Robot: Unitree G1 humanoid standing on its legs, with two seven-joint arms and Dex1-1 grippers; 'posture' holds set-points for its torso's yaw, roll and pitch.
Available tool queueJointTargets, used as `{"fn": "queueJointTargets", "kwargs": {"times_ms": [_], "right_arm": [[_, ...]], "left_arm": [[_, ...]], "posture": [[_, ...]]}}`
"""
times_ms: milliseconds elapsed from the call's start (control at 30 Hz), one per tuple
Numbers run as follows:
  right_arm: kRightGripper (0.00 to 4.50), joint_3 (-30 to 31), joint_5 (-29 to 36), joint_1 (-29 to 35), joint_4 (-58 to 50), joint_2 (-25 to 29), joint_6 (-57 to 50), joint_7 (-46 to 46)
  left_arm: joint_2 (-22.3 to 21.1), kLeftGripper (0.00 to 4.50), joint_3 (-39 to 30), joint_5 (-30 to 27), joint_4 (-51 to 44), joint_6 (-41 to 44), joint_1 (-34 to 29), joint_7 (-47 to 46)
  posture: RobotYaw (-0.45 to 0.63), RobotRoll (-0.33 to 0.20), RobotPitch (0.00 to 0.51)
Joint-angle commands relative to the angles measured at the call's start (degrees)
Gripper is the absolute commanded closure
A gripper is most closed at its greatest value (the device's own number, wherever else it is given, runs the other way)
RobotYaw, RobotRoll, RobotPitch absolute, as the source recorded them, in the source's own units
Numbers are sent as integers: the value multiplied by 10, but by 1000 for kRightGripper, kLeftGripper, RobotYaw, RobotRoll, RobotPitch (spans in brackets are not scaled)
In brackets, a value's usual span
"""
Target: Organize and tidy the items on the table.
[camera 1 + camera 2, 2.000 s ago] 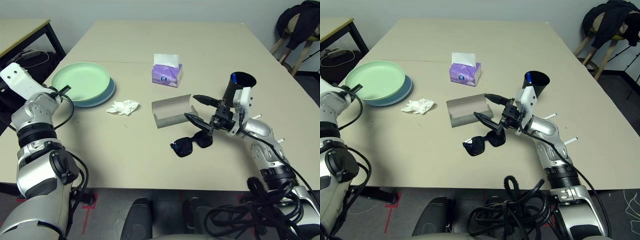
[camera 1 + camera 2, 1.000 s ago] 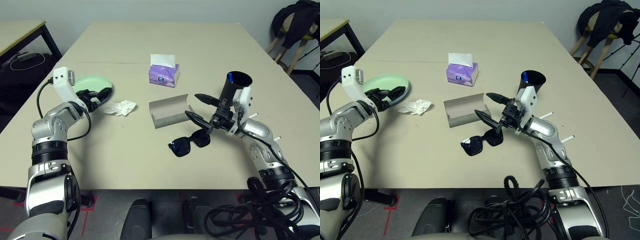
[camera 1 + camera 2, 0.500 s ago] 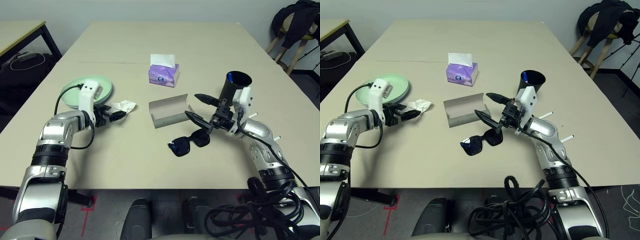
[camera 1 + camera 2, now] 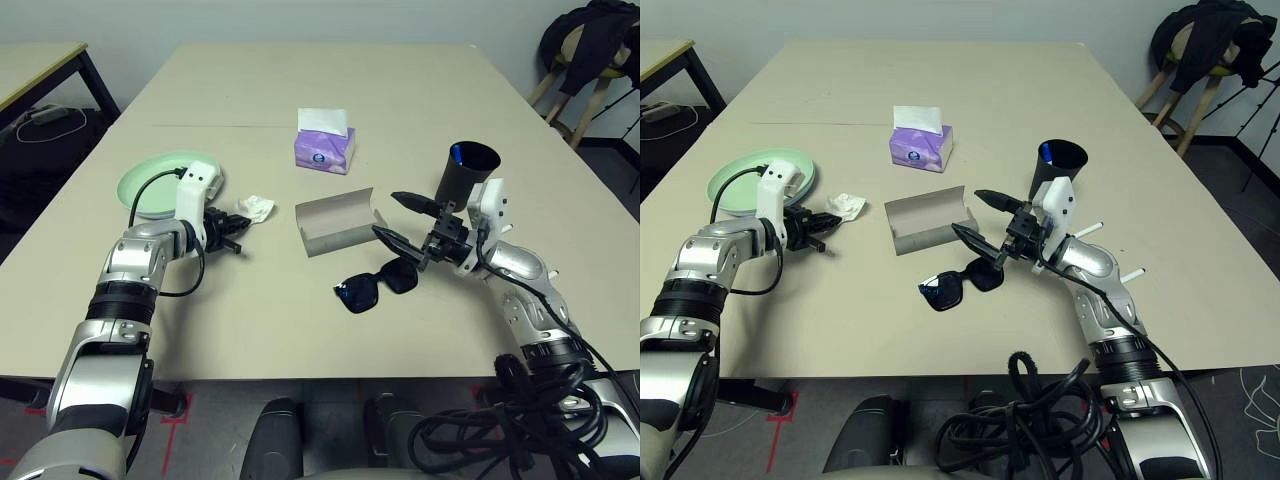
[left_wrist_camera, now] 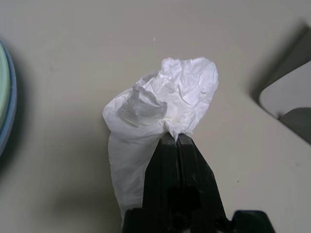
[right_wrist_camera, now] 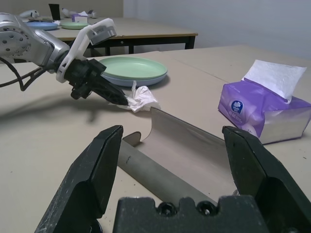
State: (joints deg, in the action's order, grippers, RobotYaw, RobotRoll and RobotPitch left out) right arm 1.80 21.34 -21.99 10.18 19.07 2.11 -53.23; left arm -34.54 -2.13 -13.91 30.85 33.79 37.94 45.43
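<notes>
Crumpled white tissue (image 5: 163,99), papery and creased, sat pinched in the left claw (image 4: 238,226) beside the round green plate (image 4: 150,186), while the right claw (image 4: 399,220) gaped above glossy black sunglasses (image 4: 377,286).

On the surface (image 4: 300,330) there are two round plates (image 4: 150,187), stacked, the green one on top of the blue one. There is one crumpled white tissue (image 4: 255,208), one purple tissue box (image 4: 324,148), one grey glasses case (image 4: 338,222), one pair of black sunglasses (image 4: 378,285) and one black cup (image 4: 464,171). Two white pens (image 4: 1110,250) lie at about 3 o'clock.
</notes>
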Motion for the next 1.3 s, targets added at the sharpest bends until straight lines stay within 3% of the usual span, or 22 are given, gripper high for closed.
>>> {"fn": "queueJointTargets", "kwargs": {"times_ms": [33,200,433,700,800,967,1133,1300], "right_arm": [[0,-1,-2,-1,-9,2,-4,1],[0,1,-1,-4,-6,-1,-5,0],[0,2,-1,-6,-7,-5,-6,0],[0,0,-1,-1,-16,-5,-11,3],[0,-1,-1,0,-19,-6,-12,5],[0,-2,0,3,-23,-4,-14,7],[0,-1,0,1,-29,-1,-30,12],[0,26,-12,-11,-66,16,-133,31]], "left_arm": [[0,4459,-20,-13,-30,9,10,-7],[22,4459,-96,-51,-39,19,40,-72],[9,4459,-160,-12,96,-70,113,-232],[0,4459,-161,17,203,-159,146,-294],[2,3885,-162,27,228,-218,148,-307],[10,1946,-176,9,244,-270,138,-285],[9,34,-150,-11,180,-256,89,-150],[16,34,-104,-36,37,-254,8,-6]], "posture": [[130,0,58],[131,0,57],[145,0,59],[129,0,59],[127,0,59],[122,0,60],[132,0,70],[134,0,79]]}}
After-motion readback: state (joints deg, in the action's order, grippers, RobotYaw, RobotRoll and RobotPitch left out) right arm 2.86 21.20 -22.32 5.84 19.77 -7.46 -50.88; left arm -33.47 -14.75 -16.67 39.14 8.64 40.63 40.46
